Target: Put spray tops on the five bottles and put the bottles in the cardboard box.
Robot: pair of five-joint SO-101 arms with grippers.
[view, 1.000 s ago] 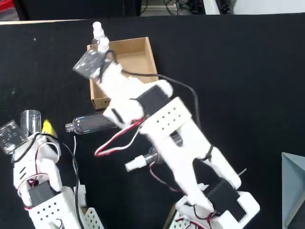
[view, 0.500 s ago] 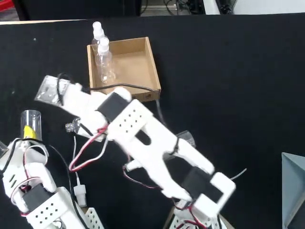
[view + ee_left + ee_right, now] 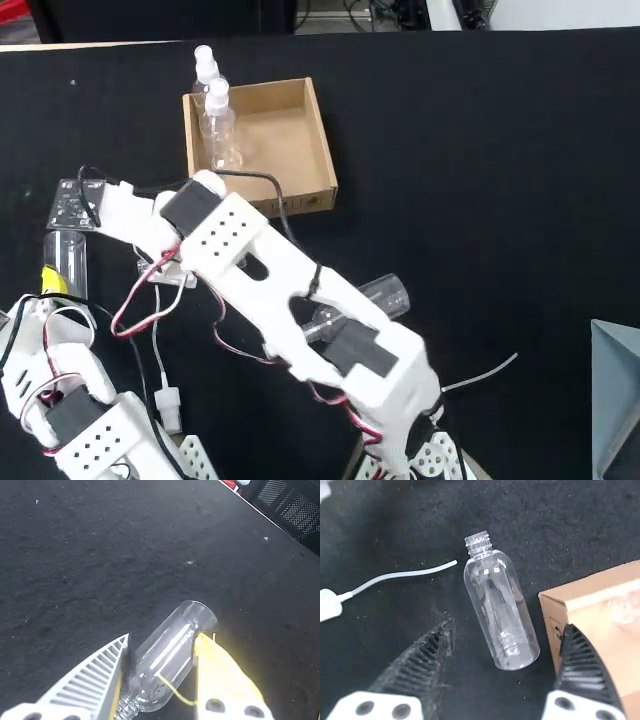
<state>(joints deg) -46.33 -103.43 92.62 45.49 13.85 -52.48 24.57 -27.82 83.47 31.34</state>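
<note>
Bottles with spray tops number three in the high view. The first capped bottle (image 3: 218, 125) stands inside the cardboard box (image 3: 290, 150) against its left wall. The second capped bottle (image 3: 205, 72) stands at the box's far left corner, and we cannot tell whether it is inside the wall or just outside it. The right arm (image 3: 280, 290) stretches from the near edge of the black table (image 3: 500, 180) to a spot left of the box. The third capped bottle (image 3: 385, 294) lies on its side under the middle of that arm. The left arm (image 3: 75, 410) sits at the near left, with the held bottle (image 3: 65, 255) sticking out ahead of it. A loose spray top (image 3: 168, 405) lies just beside that arm, and a stray tube (image 3: 480, 372) lies to the right of the right arm's base.

From the left wrist we see the left gripper (image 3: 162, 642) closed on the held bottle. The white and yellow fingers clamp the clear body from either side, and the base points away over the table.

From the right wrist we see the right gripper (image 3: 507, 630) spread wide with nothing in it. A bare-necked bottle (image 3: 500, 615) lies on the table between its black fingers, apart from both. That bottle's base is just beside a corner of the box. A white cap (image 3: 329, 604) with a thin tube lies near its neck.
</note>
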